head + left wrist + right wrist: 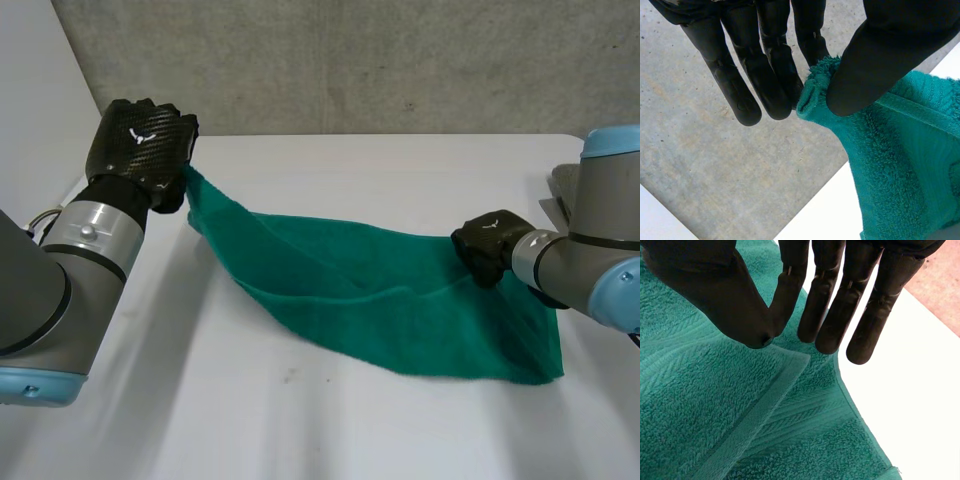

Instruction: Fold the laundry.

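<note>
- The left hand (pixel 140 148) pinches a corner of the green towel (pixel 400 310) between thumb and fingers — lifted off the white table (pixel 250 420).
- The right hand (pixel 487 243) pinches another corner — the towel's lower part lies on the table.

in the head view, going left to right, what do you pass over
left arm → left hand → green towel, pinched by both hands → right hand → right arm

The left arm (pixel 62 285) and right arm (pixel 592 255) are grey with light-blue caps (pixel 612 140). The left hand (pixel 140 140) and right hand (pixel 488 245) are black carbon weave, each white-marked, with matte black fingers (pixel 740 85).
</note>
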